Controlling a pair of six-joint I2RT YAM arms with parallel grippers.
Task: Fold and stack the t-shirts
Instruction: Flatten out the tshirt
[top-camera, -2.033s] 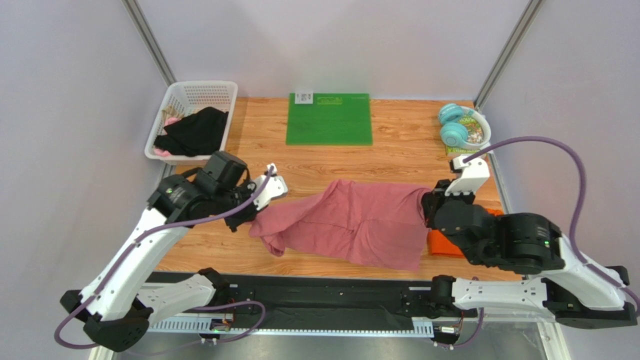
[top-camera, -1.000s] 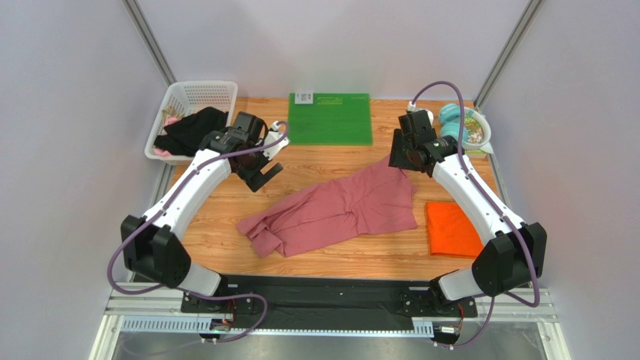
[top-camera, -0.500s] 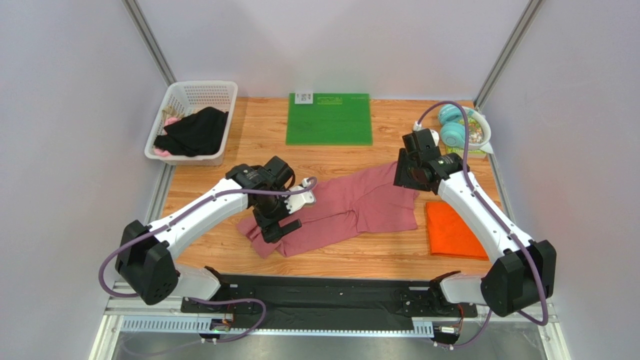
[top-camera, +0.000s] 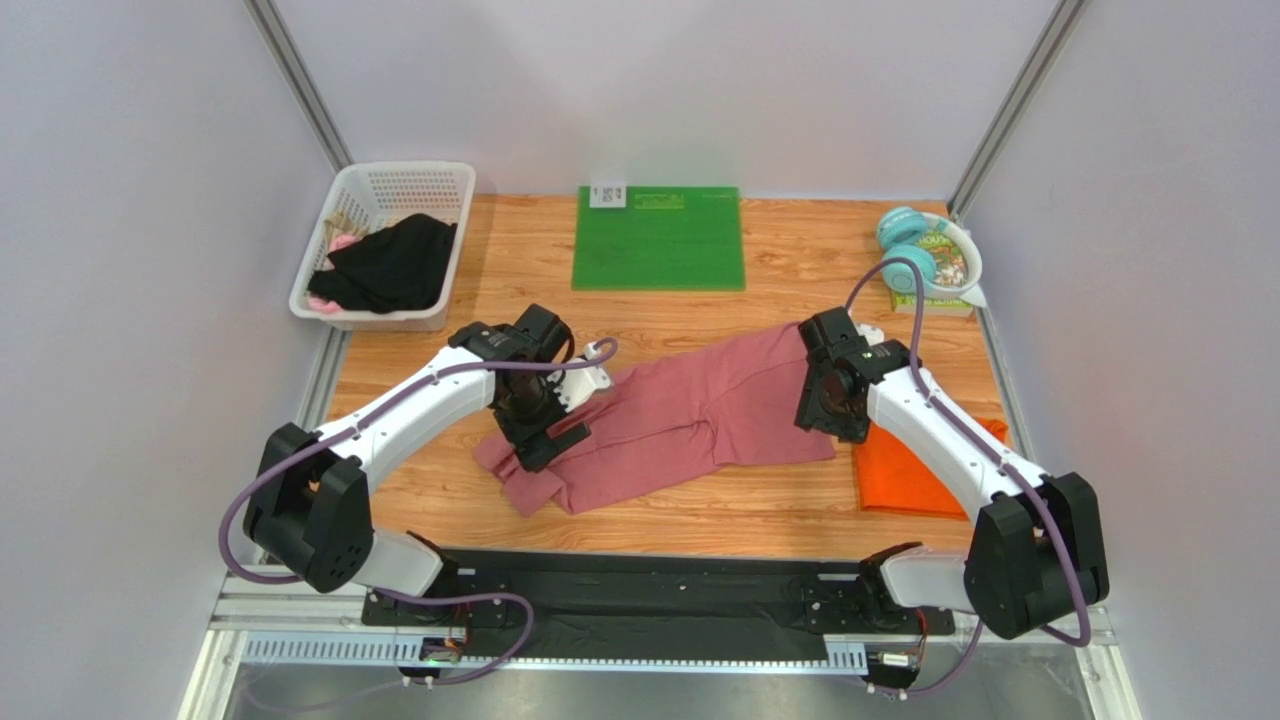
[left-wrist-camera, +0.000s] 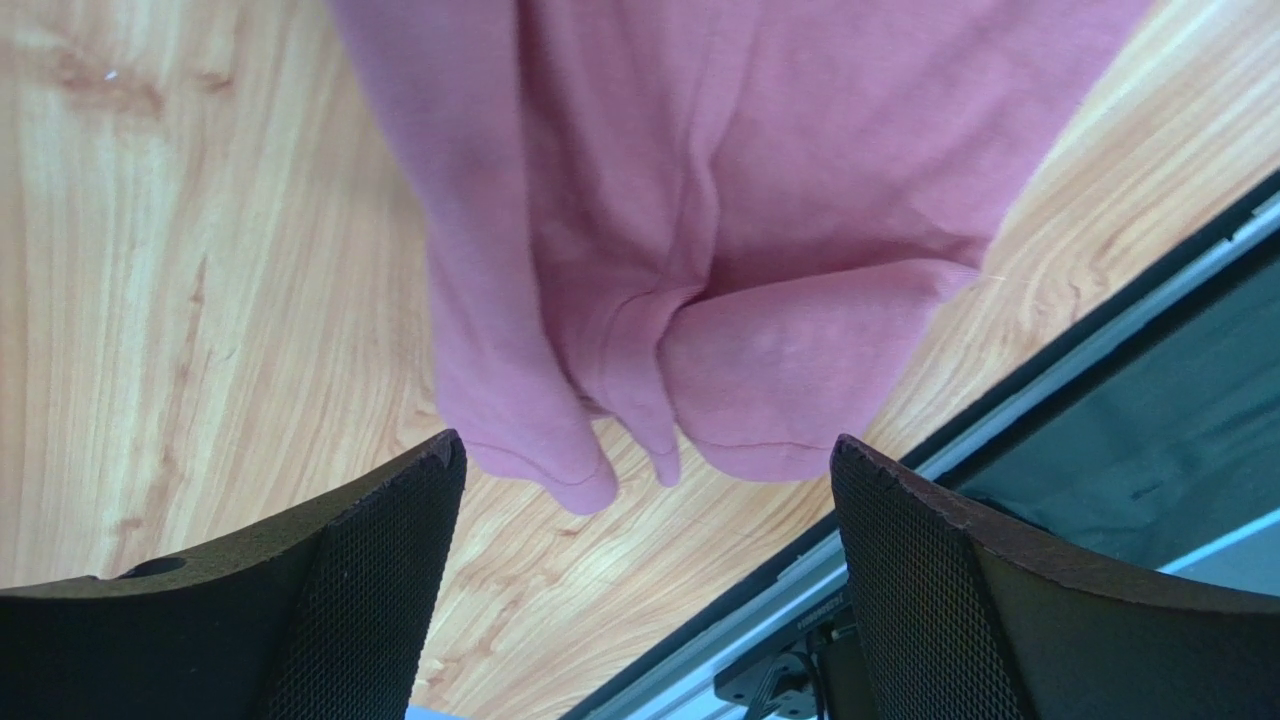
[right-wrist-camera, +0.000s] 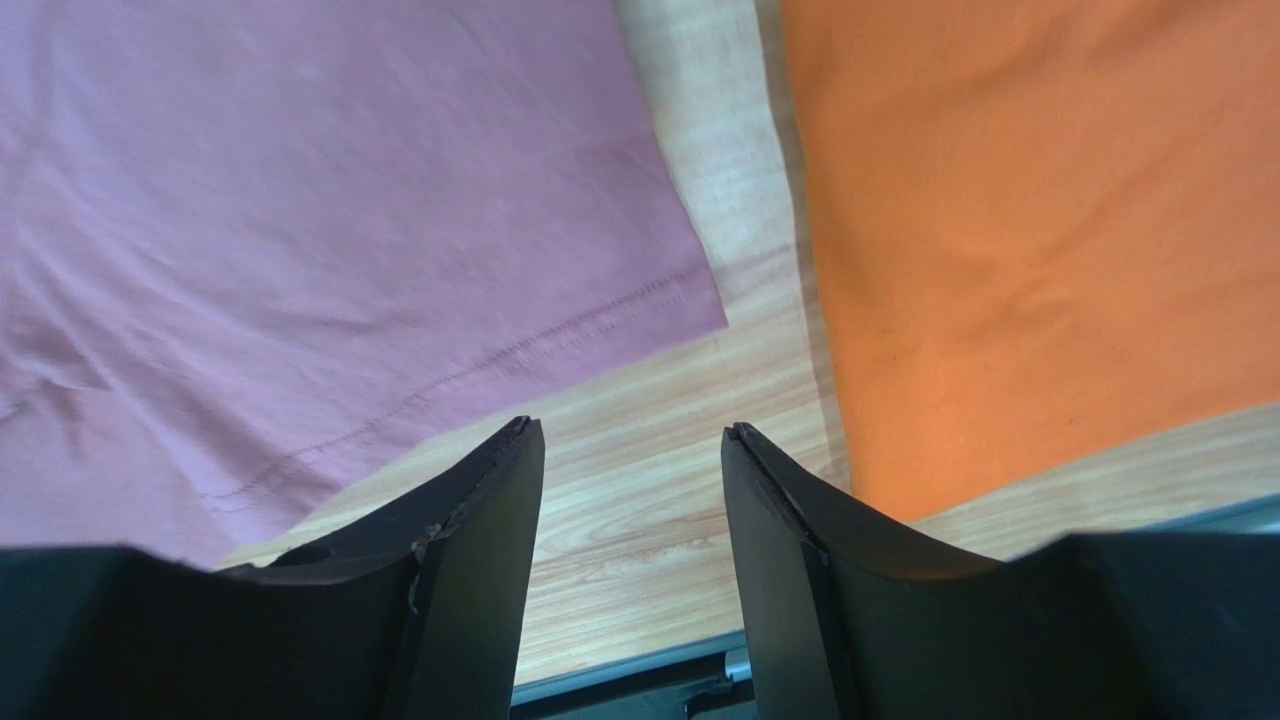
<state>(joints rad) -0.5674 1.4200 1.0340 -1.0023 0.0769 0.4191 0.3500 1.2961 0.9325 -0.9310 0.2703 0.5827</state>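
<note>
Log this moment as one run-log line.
pink t-shirt rumpled, not folded | orange t-shirt flat beside it | left gripper open above pink end | right gripper open by pink hem corner

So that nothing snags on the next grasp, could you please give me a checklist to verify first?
1. Left tool open and empty: ok.
2. Right tool open and empty: ok.
3. Pink t-shirt spread flat: not ok, its left end is bunched.
4. Orange t-shirt clear of the pink one: ok, bare table between them.
5. Right tool by the pink hem corner: ok.
</note>
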